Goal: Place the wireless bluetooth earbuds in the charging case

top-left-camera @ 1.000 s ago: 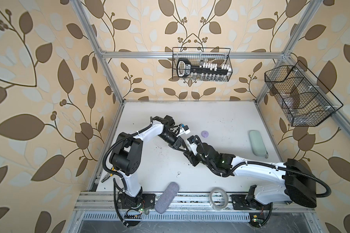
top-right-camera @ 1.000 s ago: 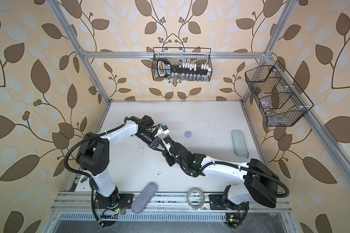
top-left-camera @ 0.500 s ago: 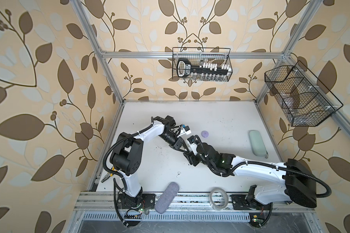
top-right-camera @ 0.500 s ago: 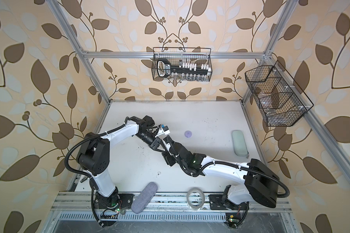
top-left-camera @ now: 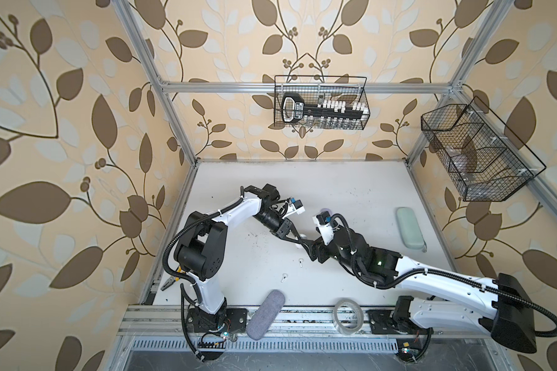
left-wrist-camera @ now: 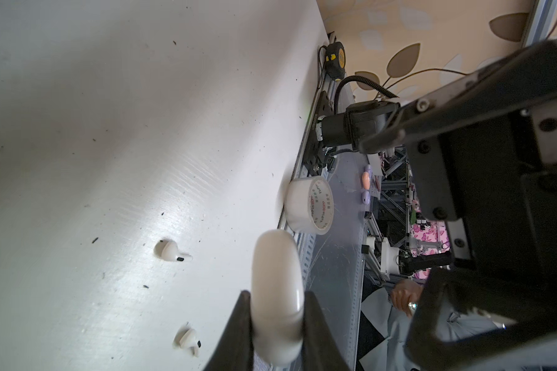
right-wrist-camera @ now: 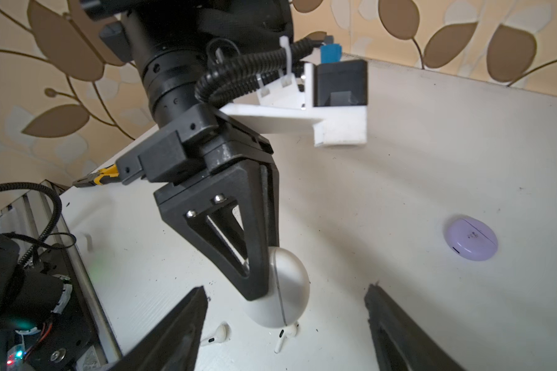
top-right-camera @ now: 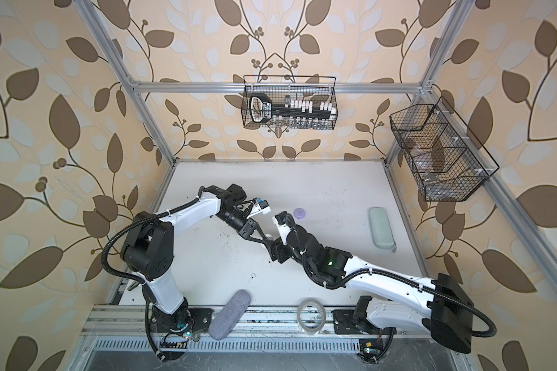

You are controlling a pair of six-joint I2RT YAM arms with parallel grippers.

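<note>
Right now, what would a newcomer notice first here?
The left gripper clamps a white charging case on edge mid-table, with the right gripper open, facing it. Two white earbuds lie loose on the table nearby; a closed lilac charging case sits apart, farther back.

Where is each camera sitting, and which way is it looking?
Top views: high over the front edge, looking down at the table; left arm and right arm show whole.
Left wrist: on the left arm, looking along its shut tool, which clamps the white case, toward the tape roll; its fingers show.
Right wrist: on the right arm, looking past its open tool at the left tool and the purple case.
Shared: both wrist views show the white case and two white earbuds.
</note>
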